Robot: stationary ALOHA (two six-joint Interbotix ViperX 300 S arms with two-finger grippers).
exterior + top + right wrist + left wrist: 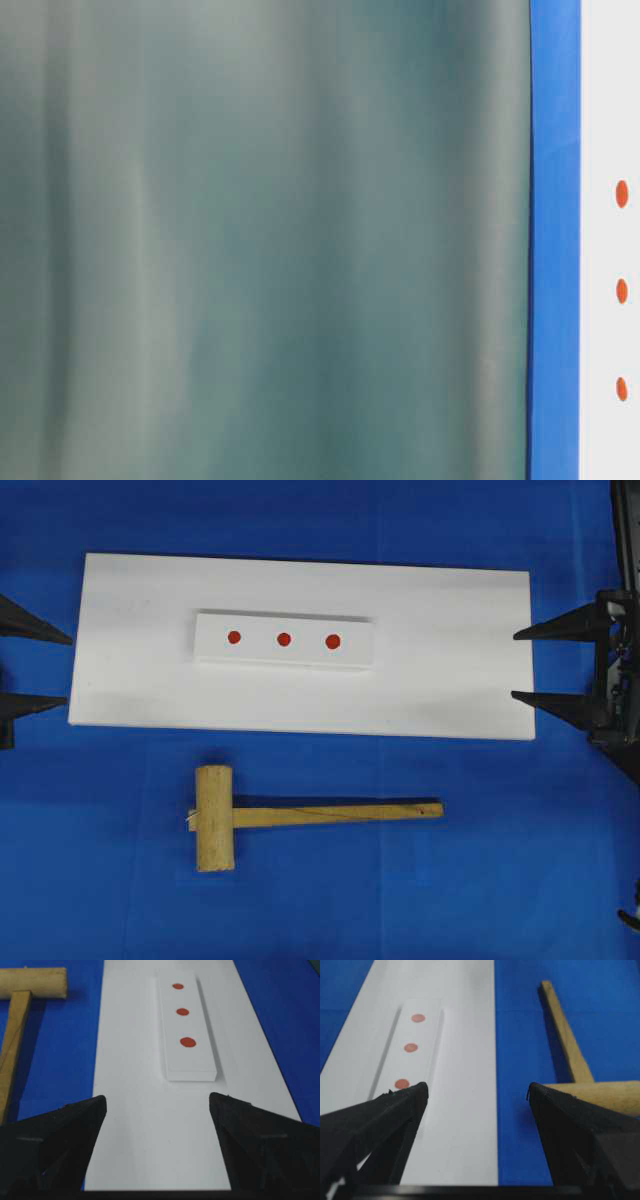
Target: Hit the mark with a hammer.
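The mark (333, 641) is the rightmost and slightly biggest of three red dots on a raised white block (258, 652). It is the nearest dot in the right wrist view (188, 1042) and the farthest in the left wrist view (418, 1018). The hammer (214, 817), a pale wooden mallet, lies on the blue cloth in front of the board, handle pointing right. It also shows in the left wrist view (567, 1040) and the right wrist view (32, 982). My left gripper (68, 670) (477, 1091) and right gripper (514, 665) (157, 1102) are open and empty at the board's two ends.
The block sits on a large flat white board (450, 680) on a blue cloth (500, 880). The table-level view is mostly filled by a blurred grey-green surface (260, 240), with three red dots at its right edge.
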